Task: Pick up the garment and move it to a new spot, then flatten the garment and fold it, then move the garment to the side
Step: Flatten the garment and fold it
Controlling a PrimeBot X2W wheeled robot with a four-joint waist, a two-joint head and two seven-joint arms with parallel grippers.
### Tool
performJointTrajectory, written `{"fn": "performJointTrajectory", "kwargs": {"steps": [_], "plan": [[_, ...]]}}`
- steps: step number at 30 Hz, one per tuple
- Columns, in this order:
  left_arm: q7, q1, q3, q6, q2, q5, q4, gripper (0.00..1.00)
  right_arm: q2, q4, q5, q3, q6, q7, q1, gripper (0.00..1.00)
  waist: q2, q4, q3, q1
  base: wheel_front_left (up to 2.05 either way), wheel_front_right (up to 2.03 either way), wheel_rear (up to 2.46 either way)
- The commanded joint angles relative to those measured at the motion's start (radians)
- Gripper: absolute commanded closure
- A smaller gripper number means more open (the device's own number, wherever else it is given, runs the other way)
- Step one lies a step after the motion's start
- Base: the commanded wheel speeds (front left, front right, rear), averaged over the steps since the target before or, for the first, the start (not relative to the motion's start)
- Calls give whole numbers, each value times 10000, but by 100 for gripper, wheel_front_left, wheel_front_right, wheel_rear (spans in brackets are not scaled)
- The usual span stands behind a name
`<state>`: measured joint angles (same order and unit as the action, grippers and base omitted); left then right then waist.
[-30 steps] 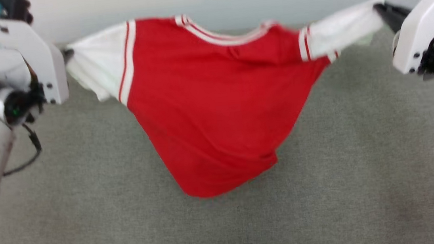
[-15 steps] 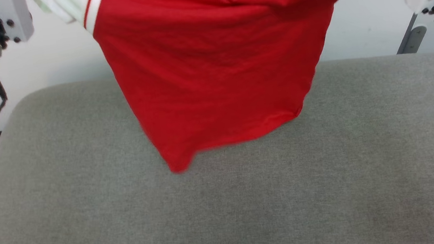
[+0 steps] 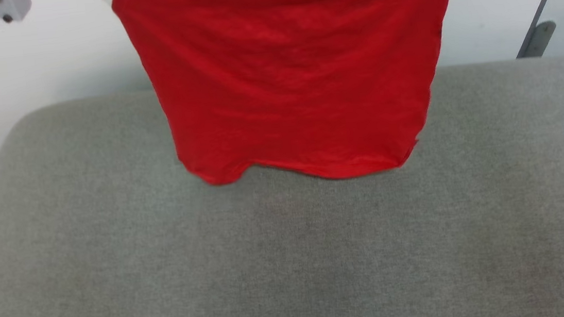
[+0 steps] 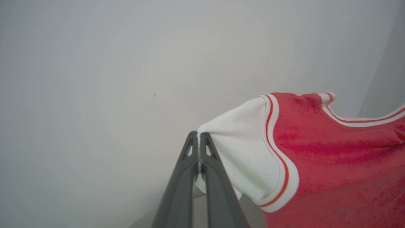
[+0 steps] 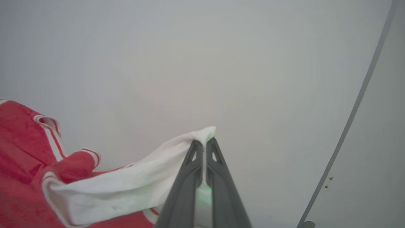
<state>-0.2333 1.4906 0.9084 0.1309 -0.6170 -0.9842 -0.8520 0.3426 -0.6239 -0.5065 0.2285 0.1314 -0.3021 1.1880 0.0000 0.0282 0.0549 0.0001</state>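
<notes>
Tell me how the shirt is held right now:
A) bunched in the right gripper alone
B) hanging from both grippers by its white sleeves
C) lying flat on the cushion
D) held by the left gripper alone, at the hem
B: the left gripper pinches one white sleeve and the right gripper pinches the other, so the shirt hangs over the cushion.

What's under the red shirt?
A grey cushion lies under the shirt. The hanging shirt covers part of the cushion's far edge and some of the wall, so whatever is there stays hidden.
</notes>
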Motion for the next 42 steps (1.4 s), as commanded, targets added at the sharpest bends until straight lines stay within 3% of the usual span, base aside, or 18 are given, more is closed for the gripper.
{"fn": "performJointTrajectory", "kwargs": {"steps": [1, 10, 17, 24, 29, 34, 38, 42], "plan": [[158, 236, 5, -22, 43, 55, -14, 100, -44, -47, 92, -20, -15, 226, 257, 100, 0, -33, 647, -1, 0, 0, 0], [1687, 1511, -149, -29, 582, 451, -847, 100, -383, -865, 1251, 70, -15, 2267, 1784, 100, 0, -104, 2842, -1, 0, 0, 0], [4333, 2714, -400, -78, 965, 1072, -1469, 100, -552, -1818, 2770, -238, -15, 4899, 3200, 100, 0, 24, 4104, -1, 0, 0, 0], [4982, 2486, -770, -27, 1125, 1392, -1426, 100, -594, -2767, 4104, -135, -15, 5591, 3491, 100, 0, 337, 4695, -1, 0, 0, 0], [4985, 1367, -1122, -9, 1105, 1589, -1113, 100, -662, -3613, 3783, 305, -15, 5642, 2931, 100, 0, 493, 4591, -1, 0, 0, 0], [4985, -132, -765, -5, 1221, 1264, -897, 100, -835, -4163, 2578, 912, -15, 5341, 1964, 100, 0, 567, 4110, -1, 0, 0, 0], [4736, -900, -333, -9, 1120, 673, -597, 100, -885, -3907, 1466, 1376, -15, 5003, 1278, 100, 0, 554, 3767, -1, 0, 0, 0], [4454, -1960, 464, -9, 579, -34, 385, 100, -368, -2838, 107, 2145, -15, 4572, 192, 100, 0, 527, 3262, -1, 0, 0, 0]]}}
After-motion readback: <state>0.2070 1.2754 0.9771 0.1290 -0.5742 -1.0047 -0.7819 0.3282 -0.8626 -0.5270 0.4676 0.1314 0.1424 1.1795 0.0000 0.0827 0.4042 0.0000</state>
